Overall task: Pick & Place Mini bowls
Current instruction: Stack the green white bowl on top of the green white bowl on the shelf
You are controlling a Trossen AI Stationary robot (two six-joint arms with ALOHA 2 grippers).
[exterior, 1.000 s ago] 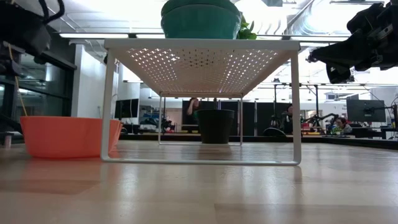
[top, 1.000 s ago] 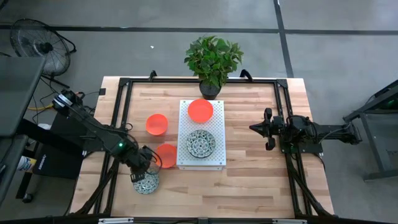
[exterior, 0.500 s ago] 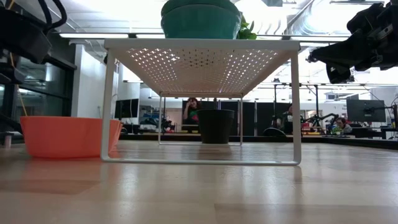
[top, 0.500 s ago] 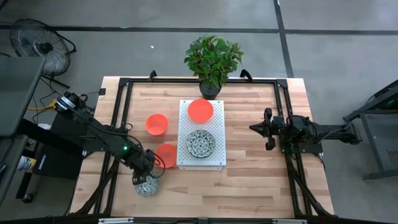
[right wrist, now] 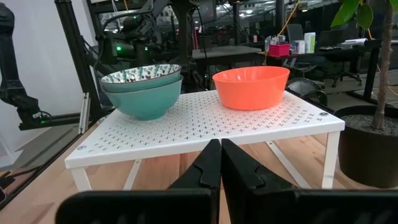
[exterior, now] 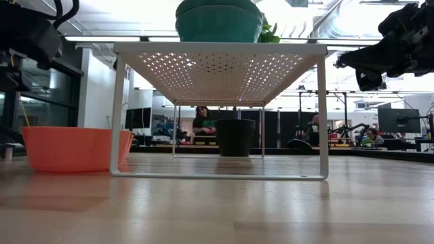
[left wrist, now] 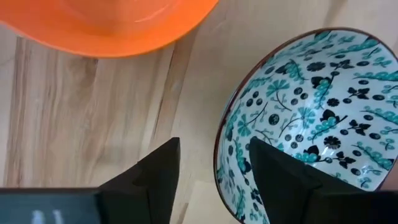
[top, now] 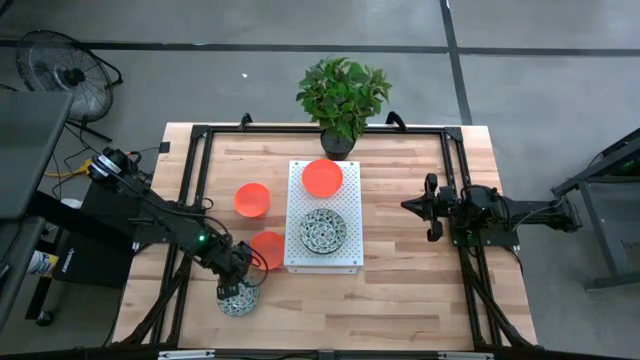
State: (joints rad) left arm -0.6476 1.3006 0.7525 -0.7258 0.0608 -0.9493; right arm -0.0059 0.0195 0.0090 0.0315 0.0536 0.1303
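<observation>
While my left claw (left wrist: 211, 171) straddles the near rim of the patterned white bowl (left wrist: 311, 118) with its teal-and-dark leaf print, I judge the step in hand to be the grasp, and doing it well means sinking low enough that one finger sits well inside the wall and the other outside before I pinch. My fingers stand moderately apart and hold nothing; one dark finger (left wrist: 283, 177) overlaps the bowl's inner wall, while the other finger (left wrist: 155, 174) sits over bare wood just outside the rim. The wall looks thin, glazed and steeply curved, so I expect it to be slick and to want to pivot; a firm, square pinch and a level lift should keep it from swinging. Just beyond my fingertips lies a plain bright orange bowl (left wrist: 106, 25), smooth and probably plastic or glazed, close enough that I should rise straight up rather than sweep toward it. From above, a second orange bowl (top: 252, 198) sits farther ahead on the pale plank table (top: 400, 290), and the white perforated metal shelf (top: 355, 255) off to my side carries a third orange bowl (top: 322, 177) and a stack of patterned bowls (top: 323, 231) with teal undersides. My right claw (right wrist: 219, 163) waits pressed closed across the table, facing the shelf.
</observation>
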